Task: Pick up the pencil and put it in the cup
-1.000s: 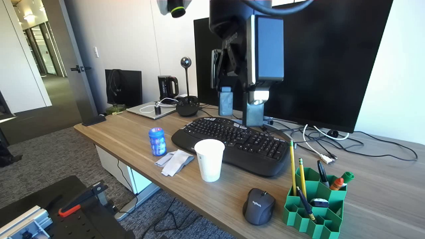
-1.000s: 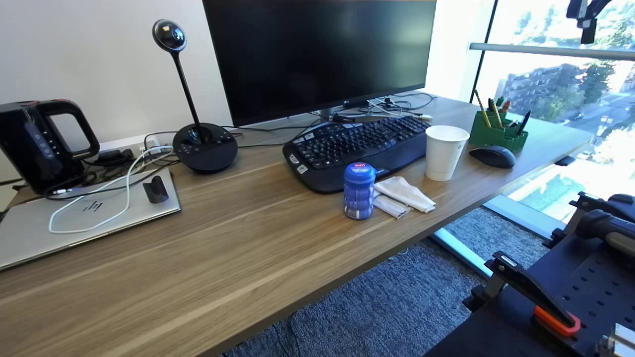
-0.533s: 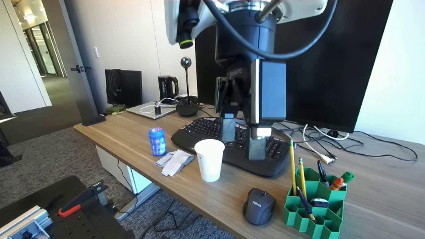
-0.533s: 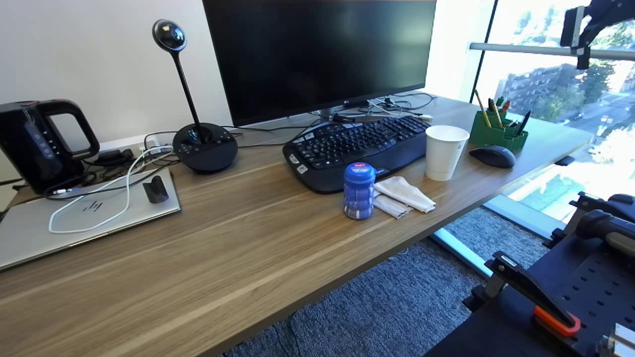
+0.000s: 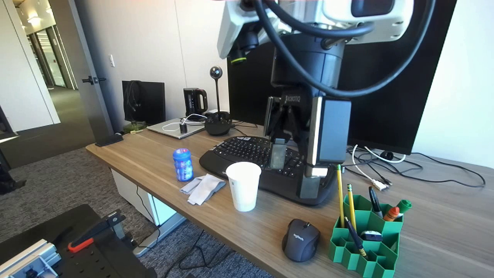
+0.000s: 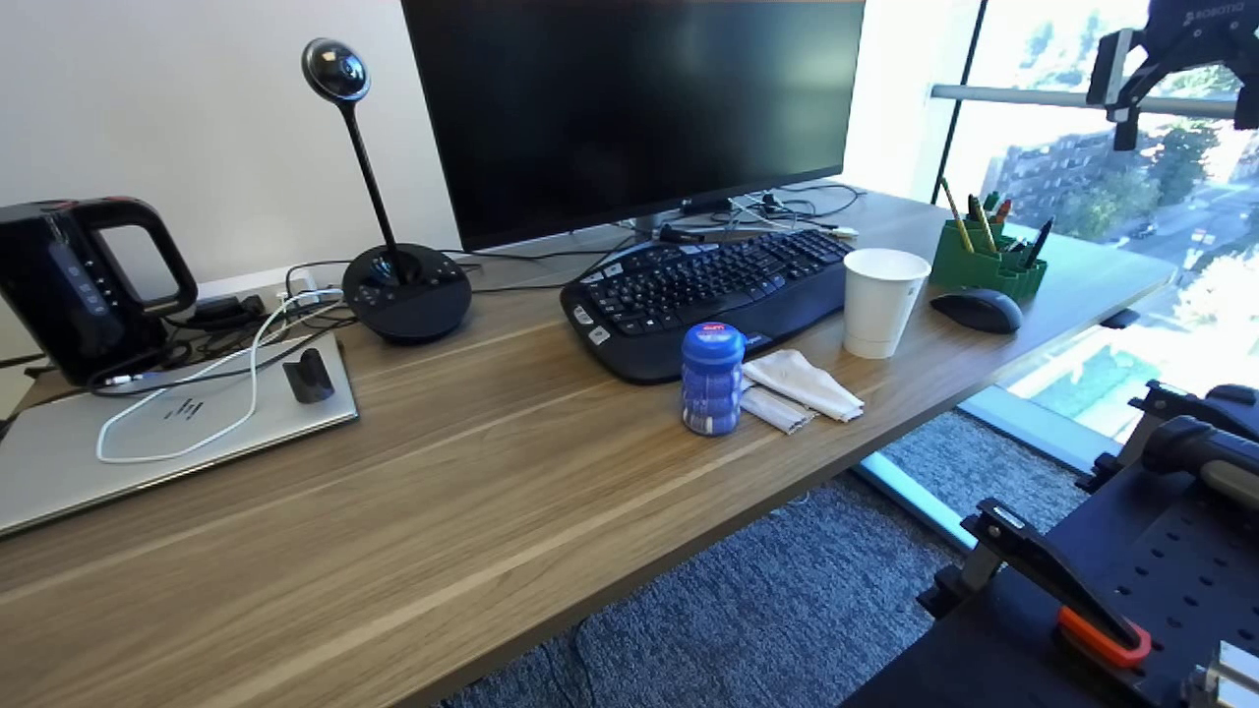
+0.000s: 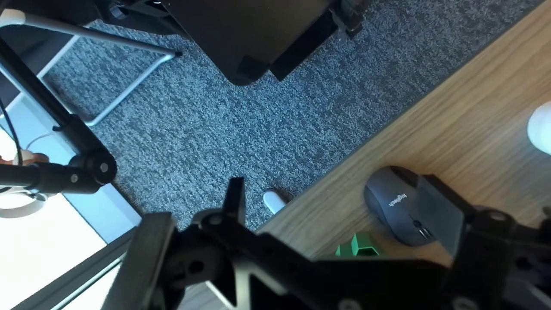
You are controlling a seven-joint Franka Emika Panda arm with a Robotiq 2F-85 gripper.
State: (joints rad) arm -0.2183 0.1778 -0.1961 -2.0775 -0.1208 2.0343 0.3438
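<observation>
A slim yellow wooden pencil and its shorter-standing twin rise, apparently eraser end up, from a green, plastic-looking holder of six-sided cells; which one is meant I cannot tell. Either should be light, stiff and slightly slick from its paint, so I would pinch the upper shaft just below the eraser end, clear of the dark blue pen slanting in front. My gripper hangs above the wood-grained counter, fingers spread wide, nothing between them. The tapered white disposable cup stands upright; it looks light enough to tip if knocked. Between it and the holder sits a dark grey computer mouse reading "logitech"; my own housing reads "ROBOTIQ". The small blue can bears print too small to make out.
</observation>
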